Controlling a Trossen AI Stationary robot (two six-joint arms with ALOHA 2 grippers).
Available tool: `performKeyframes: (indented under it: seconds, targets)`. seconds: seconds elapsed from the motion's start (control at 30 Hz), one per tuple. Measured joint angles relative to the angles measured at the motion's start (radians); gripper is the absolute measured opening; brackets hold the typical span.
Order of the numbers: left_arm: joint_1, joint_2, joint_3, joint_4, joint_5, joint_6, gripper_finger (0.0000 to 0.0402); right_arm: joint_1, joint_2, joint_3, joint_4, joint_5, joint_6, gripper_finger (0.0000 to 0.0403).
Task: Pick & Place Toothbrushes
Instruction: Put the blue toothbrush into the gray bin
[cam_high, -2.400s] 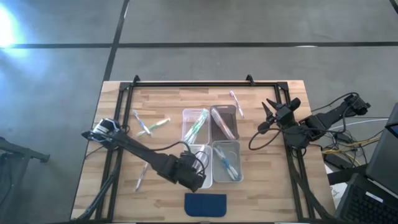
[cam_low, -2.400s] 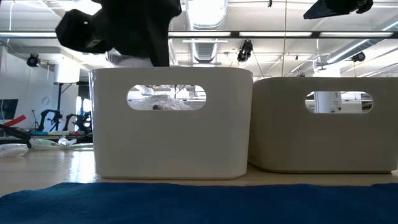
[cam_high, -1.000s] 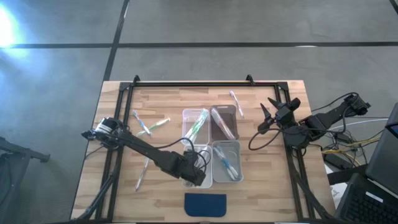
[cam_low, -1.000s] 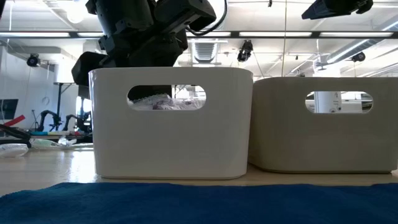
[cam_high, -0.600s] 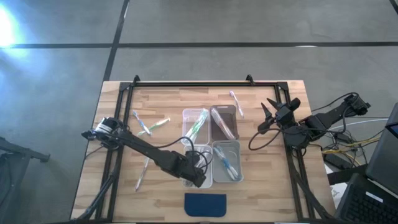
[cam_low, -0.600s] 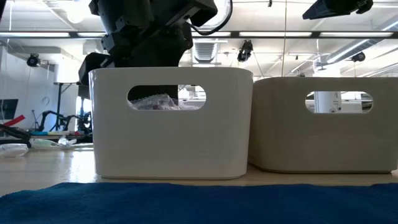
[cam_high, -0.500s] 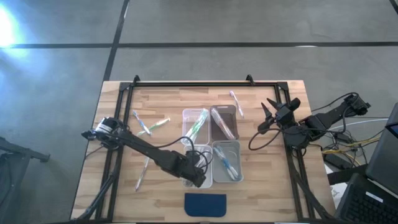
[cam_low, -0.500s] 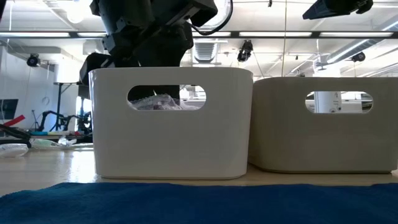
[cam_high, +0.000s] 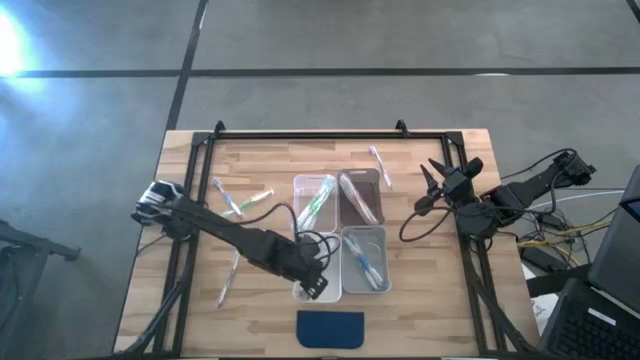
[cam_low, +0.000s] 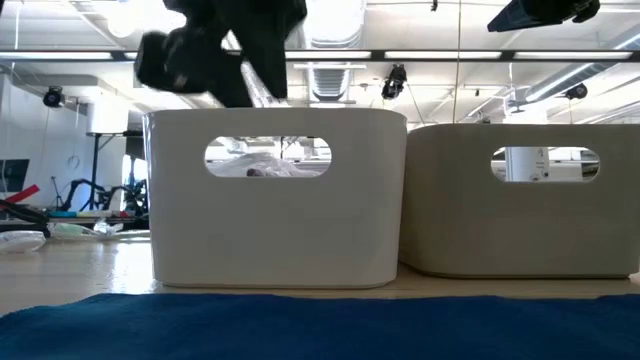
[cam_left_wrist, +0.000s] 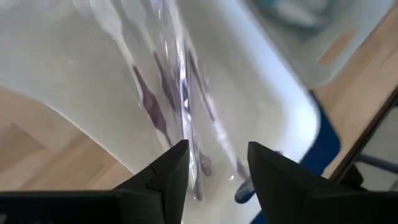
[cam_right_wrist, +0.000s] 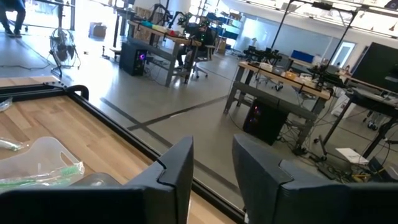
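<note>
Left gripper (cam_left_wrist: 211, 165), jaws parting to release toothbrushes, hangs above the white rectangular plastic bin (cam_high: 322, 268); lift straight clear. Right gripper (cam_high: 432, 175), jaws apart, waits at the table edge.

The wooden table (cam_high: 430, 290) is carrying four bins (cam_high: 362, 258) clustered mid-table, a dark blue pad (cam_high: 331, 328) at the near edge, and loose toothbrushes (cam_high: 240, 203) lying left.

left gripper (cam_high: 318, 287) hides near-left bin's (cam_high: 334, 290) contents | low view: arm blurred, cropped
</note>
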Motion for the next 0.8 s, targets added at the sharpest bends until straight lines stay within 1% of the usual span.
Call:
performKeyframes:
  seconds: [0.07, 0.2, 0.43, 0.67, 0.8]
  targets:
    - [-0.001, -0.034, 0.0, -0.003, -0.043, 0.009, 0.0167, 0.0, 0.0, 0.0, 0.0, 0.0, -0.004, 0.0102]
    - [-0.013, -0.116, -0.006, -0.018, -0.163, 0.039, 0.0167, 0.0, 0.0, -0.001, 0.0, 0.0, -0.006, 0.0099]
    - [-0.029, -0.242, -0.007, -0.162, -0.414, 0.061, 0.0167, 0.0, 0.0, -0.002, 0.001, 0.0, -0.007, 0.0092]
    - [-0.025, -0.311, -0.008, -0.312, -0.655, 0.064, 0.0167, 0.0, 0.0, -0.002, 0.002, 0.0, -0.007, 0.0084]
    - [-0.024, -0.322, -0.008, -0.334, -0.829, 0.094, 0.0167, 0.0, 0.0, -0.002, 0.003, 0.0, -0.007, 0.0079]
